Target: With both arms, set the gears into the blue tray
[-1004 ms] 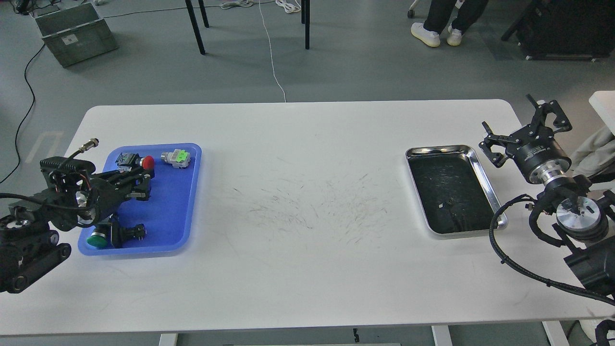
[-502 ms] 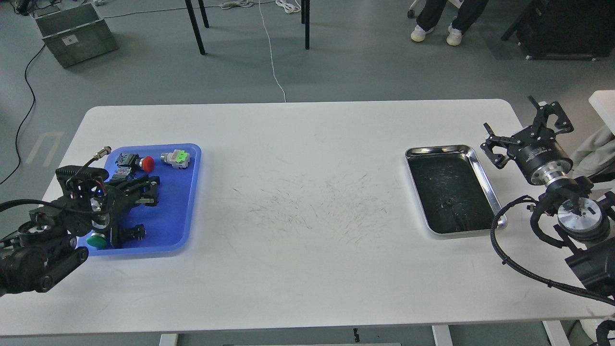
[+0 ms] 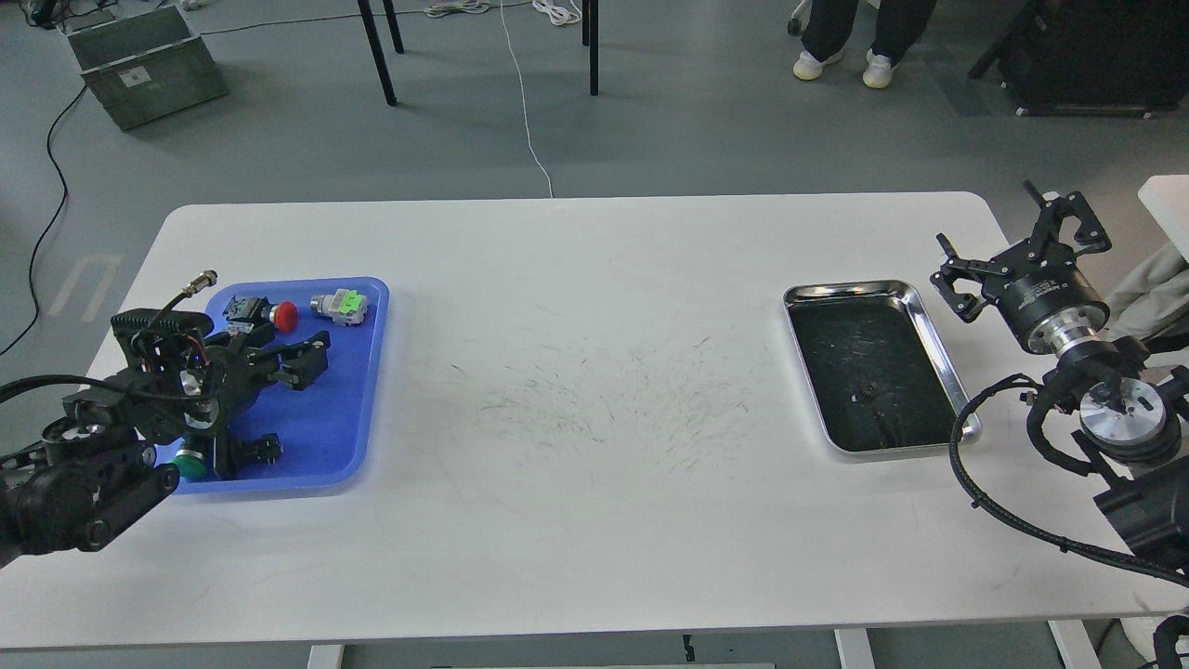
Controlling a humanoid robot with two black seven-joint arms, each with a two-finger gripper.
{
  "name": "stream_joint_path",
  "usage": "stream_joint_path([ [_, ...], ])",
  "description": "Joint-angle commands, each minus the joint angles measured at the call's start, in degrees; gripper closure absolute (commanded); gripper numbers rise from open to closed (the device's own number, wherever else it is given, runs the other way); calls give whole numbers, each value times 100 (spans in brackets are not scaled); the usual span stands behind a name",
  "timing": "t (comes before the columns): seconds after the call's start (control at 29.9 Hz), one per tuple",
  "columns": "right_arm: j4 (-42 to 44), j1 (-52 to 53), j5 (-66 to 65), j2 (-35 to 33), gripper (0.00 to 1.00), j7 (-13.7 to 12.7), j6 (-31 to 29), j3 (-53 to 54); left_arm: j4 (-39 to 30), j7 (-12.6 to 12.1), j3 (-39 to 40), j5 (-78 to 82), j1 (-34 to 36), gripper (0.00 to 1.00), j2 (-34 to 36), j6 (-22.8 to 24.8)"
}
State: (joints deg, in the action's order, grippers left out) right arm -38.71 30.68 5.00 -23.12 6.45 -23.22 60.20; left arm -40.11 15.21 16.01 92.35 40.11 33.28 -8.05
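The blue tray (image 3: 346,418) lies at the table's left end. My left gripper (image 3: 311,360) hovers over its middle, fingers spread, and I see nothing between them. One tiny black gear (image 3: 868,394) rests on the dark lining of the steel tray (image 3: 938,358) at the right. No other gear shows. My right gripper (image 3: 1012,237) hangs just beyond that tray's right rim, open and empty, pointing away toward the far edge.
Push-button switches lie in the blue tray: a red-capped one (image 3: 286,316), a green-and-grey one (image 3: 339,305) and a green-capped one (image 3: 190,462) partly under my left arm. A person's legs (image 3: 841,56) stand beyond the table.
My left gripper has stayed over the blue tray and its fingers have spread. The right arm has barely shifted. The person's feet beyond the table have moved.
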Motion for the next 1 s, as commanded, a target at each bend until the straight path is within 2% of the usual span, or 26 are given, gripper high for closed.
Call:
stream_joint_path([
  [0.0, -23, 96, -25, -17, 3, -21, 1, 0, -540, -45, 16, -278, 426, 2, 433, 13],
  [0.1, -23, 175, -43, -34, 3, -47, 1, 0, -797, -62, 25, -664, 918, 2, 636, 40],
  [0.23, -40, 307, -51, -34, 3, -91, 1, -69, -736, -71, 51, -1848, 1682, 2, 601, 92],
  [0.33, -84, 447, -51, -52, 3, -100, -16, -306, -552, -115, 60, -3035, 1992, 2, 522, 31],
  [0.43, -84, 579, -51, -61, 3, -91, -16, -483, -78, -124, 138, -4151, 2080, 2, 40, -100],
  [0.64, -259, 772, -51, -78, 3, -91, -8, -571, 618, -98, 534, -6472, 2106, 2, -866, -13],
  [0.74, -575, 790, -51, -253, 3, -100, 1, -580, 820, -36, 709, -7168, 2098, 2, -1261, 285],
  [0.84, -935, 843, -69, -438, 3, -152, 141, -588, 1048, -36, 1008, -7485, 2010, 2, -1543, 785],
  [0.97, -1498, 1079, -104, -816, 3, -582, 589, -606, 1347, -36, 1298, -7889, 1641, 2, -1684, 1620],
])
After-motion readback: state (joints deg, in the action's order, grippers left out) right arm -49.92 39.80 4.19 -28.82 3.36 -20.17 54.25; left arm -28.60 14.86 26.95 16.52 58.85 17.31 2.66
